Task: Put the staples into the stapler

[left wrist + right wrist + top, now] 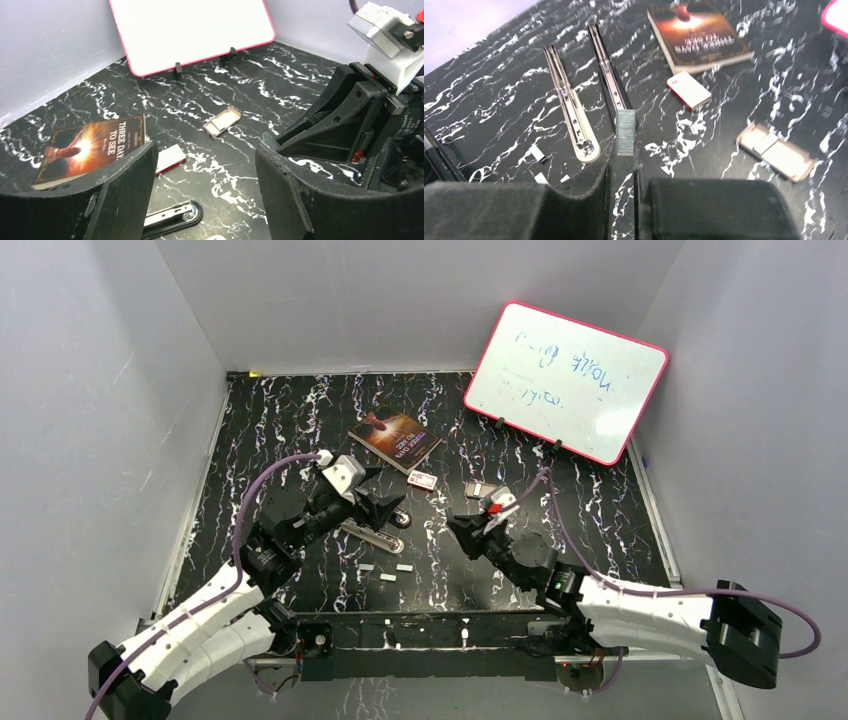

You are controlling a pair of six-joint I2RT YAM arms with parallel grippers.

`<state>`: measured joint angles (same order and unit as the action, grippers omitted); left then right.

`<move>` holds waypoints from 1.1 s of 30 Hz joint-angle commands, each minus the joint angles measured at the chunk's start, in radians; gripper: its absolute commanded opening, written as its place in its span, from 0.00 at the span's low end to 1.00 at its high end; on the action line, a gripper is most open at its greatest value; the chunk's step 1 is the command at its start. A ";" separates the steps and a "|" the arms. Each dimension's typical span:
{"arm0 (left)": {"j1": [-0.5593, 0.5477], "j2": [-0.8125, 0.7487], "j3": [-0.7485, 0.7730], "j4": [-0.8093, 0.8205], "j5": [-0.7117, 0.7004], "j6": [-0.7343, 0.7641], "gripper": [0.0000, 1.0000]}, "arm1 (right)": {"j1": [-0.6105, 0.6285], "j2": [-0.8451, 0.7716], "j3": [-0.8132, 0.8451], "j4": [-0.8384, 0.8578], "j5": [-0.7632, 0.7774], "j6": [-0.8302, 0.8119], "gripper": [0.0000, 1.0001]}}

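Observation:
Two staplers lie open on the black marbled table. In the right wrist view the white one (573, 120) and the black one lie side by side. My right gripper (625, 155) is shut on a grey strip of staples (625, 132), which sticks out just short of the black stapler's near end. My left gripper (205, 185) is open and empty, hovering above the black stapler's rounded end (170, 217). From above, the left gripper (385, 508) is over the black stapler and the right gripper (458, 528) is just to its right.
The small white-and-red staple box (423, 480) and its grey tray (480, 490) lie behind the grippers. Short loose staple pieces (385, 578) lie in front of the staplers. A book (395, 437) lies and a pink-framed whiteboard (565, 380) stands at the back.

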<state>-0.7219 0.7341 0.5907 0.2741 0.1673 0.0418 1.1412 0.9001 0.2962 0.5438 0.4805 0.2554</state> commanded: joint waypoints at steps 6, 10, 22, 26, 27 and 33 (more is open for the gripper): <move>0.002 0.033 0.081 0.098 0.202 -0.061 0.68 | -0.021 -0.178 -0.082 0.212 -0.123 -0.324 0.00; 0.003 0.040 0.086 0.102 0.264 -0.051 0.67 | -0.151 -0.182 -0.063 0.141 -0.338 -0.291 0.00; 0.002 0.047 0.069 0.165 0.482 0.039 0.58 | -0.447 -0.050 -0.049 0.439 -1.118 -0.243 0.00; 0.003 0.041 0.075 0.240 0.548 0.049 0.57 | -0.450 -0.028 -0.061 0.611 -1.152 -0.199 0.00; 0.003 0.042 0.077 0.262 0.570 0.049 0.57 | -0.450 -0.024 -0.063 0.652 -1.151 -0.186 0.00; 0.003 0.086 0.075 0.390 0.665 0.017 0.57 | -0.451 -0.022 -0.032 0.741 -1.172 -0.168 0.00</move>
<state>-0.7219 0.7937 0.6369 0.5087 0.7277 0.0635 0.6949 0.8799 0.2100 1.1145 -0.6411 0.0616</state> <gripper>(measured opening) 0.570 0.216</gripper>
